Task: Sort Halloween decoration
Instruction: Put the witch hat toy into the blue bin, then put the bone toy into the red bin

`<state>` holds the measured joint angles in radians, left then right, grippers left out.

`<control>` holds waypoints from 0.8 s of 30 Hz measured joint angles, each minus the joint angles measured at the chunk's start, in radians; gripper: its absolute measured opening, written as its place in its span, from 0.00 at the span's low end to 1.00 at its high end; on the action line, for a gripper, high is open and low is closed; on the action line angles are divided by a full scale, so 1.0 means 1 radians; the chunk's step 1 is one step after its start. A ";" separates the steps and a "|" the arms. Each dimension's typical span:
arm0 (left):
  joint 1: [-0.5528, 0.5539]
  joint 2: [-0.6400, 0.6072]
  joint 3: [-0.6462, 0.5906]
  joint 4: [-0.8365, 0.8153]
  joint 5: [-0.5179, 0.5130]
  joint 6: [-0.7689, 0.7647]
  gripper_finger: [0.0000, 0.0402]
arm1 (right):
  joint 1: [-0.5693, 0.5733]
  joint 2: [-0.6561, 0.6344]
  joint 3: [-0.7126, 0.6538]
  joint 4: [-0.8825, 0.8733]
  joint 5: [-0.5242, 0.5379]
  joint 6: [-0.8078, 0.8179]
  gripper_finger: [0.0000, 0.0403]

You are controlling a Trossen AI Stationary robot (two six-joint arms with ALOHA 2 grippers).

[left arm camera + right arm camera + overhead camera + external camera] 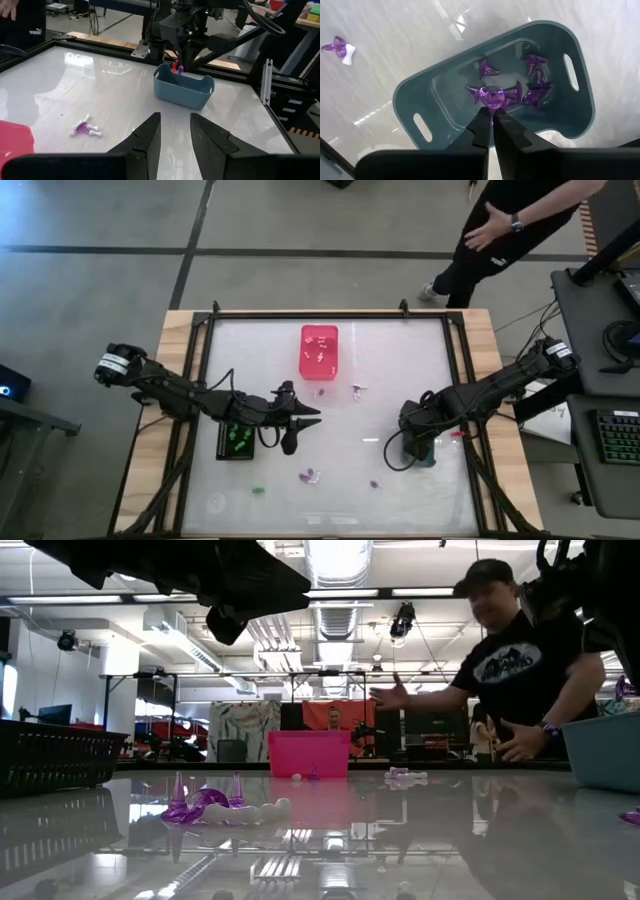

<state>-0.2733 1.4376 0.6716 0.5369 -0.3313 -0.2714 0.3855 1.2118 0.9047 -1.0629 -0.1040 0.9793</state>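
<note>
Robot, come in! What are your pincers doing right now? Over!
Right pincer shut on a shiny purple plastic decoration piece, above the grey-blue plastic bin. Left pincer open, empty, above the table. Nothing blocking the drop.

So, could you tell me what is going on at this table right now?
The robot is sorting small Halloween pieces by colour. The right gripper, shut on a purple piece, hangs over the grey-blue bin, which already holds several purple ones. The left gripper is open and empty beside the black bin of green pieces. A few pieces lie loose on the table.
</note>
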 joint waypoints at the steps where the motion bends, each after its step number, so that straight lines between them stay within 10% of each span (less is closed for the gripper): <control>1: 0.000 0.000 0.000 0.000 0.000 0.000 0.22 | 0.000 0.000 0.000 0.000 0.000 -0.001 0.02; 24: 0.000 0.000 0.000 0.000 -0.001 0.000 0.22 | 0.000 0.000 0.003 -0.002 0.052 0.001 0.19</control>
<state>-0.2733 1.4380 0.6712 0.5369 -0.3321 -0.2714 0.3855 1.2118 0.9081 -1.0649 -0.0517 0.9799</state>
